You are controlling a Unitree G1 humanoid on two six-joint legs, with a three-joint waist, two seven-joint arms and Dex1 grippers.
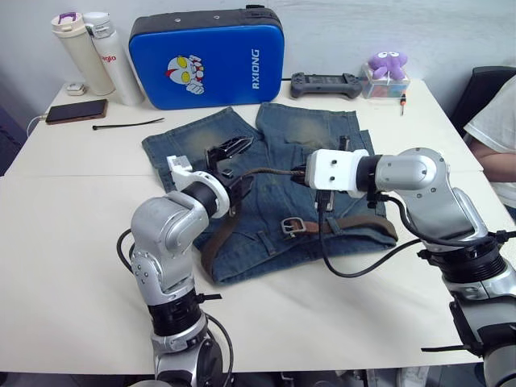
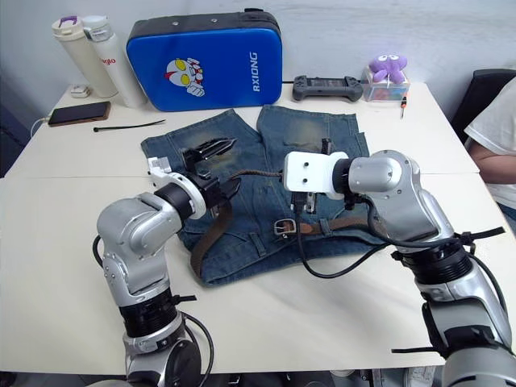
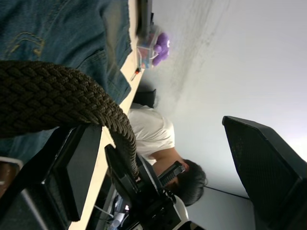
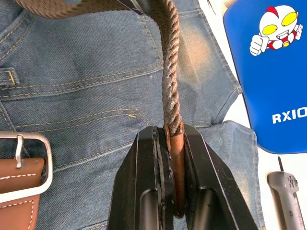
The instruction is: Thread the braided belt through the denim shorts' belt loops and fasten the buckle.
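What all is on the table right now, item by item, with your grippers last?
denim shorts: one, faded blue, mid-table
braided belt: one, brown, across the waistband, free end lifted between the grippers
buckle: one, silver, on the waistband
hard case: one, blue, behind the shorts
bottles: two, cream and white, far left corner
phone: one, dark, near the bottles
cable tie: one, black, beside the phone
game controller: one, dark grey, right of the case
plush toy: one, purple, on a clear box
person: one, white shirt, right edge
left gripper: open, belt running past it
right gripper: shut on the belt's tip
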